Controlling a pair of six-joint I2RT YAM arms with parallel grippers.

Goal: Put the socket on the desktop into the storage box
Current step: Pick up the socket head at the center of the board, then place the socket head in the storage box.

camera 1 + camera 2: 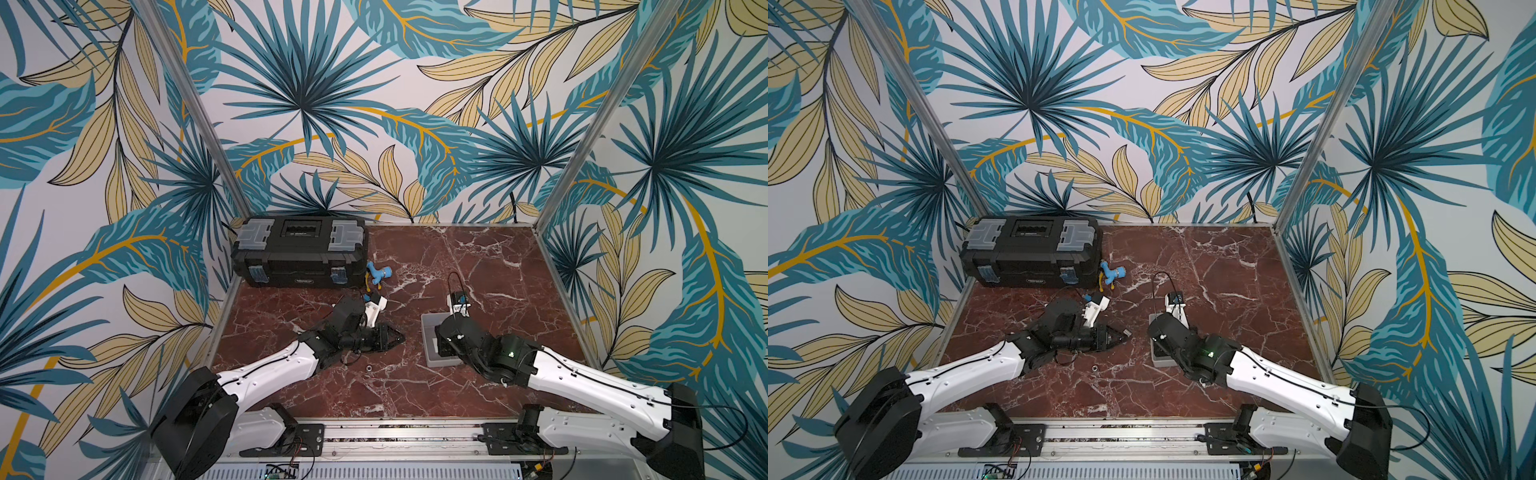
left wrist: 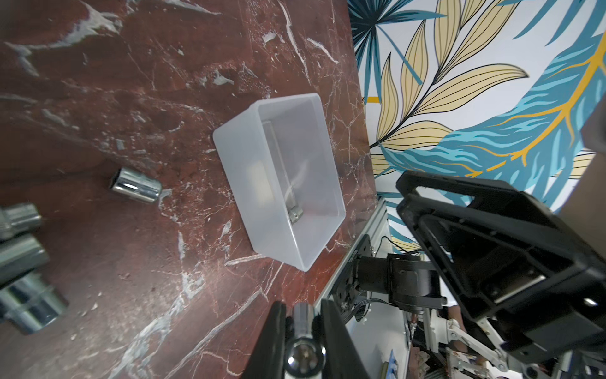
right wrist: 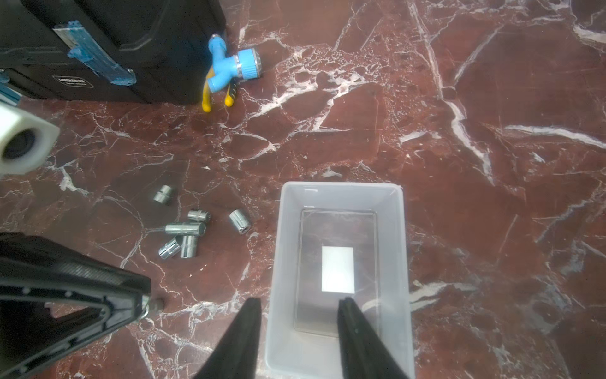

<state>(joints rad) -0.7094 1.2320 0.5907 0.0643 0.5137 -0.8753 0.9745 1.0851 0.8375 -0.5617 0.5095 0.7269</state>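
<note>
My left gripper (image 2: 303, 315) is shut on a chrome socket (image 2: 303, 331), held well above the desktop (image 1: 478, 270) left of the storage box (image 2: 282, 177). The pale grey box has a small socket (image 2: 295, 215) lying inside it. My right gripper (image 3: 300, 305) hangs open above the box (image 3: 341, 203), one finger outside its left wall and one over the inside, holding nothing. Several loose sockets (image 3: 185, 228) lie on the marble left of the box. In both top views the right wrist covers most of the box (image 1: 430, 332).
A large black toolbox (image 1: 299, 249) stands at the back left, with a blue spray nozzle (image 1: 378, 274) and yellow-handled tool beside it. One lone socket (image 1: 368, 368) lies near the front between the arms. Aluminium rails edge the desktop.
</note>
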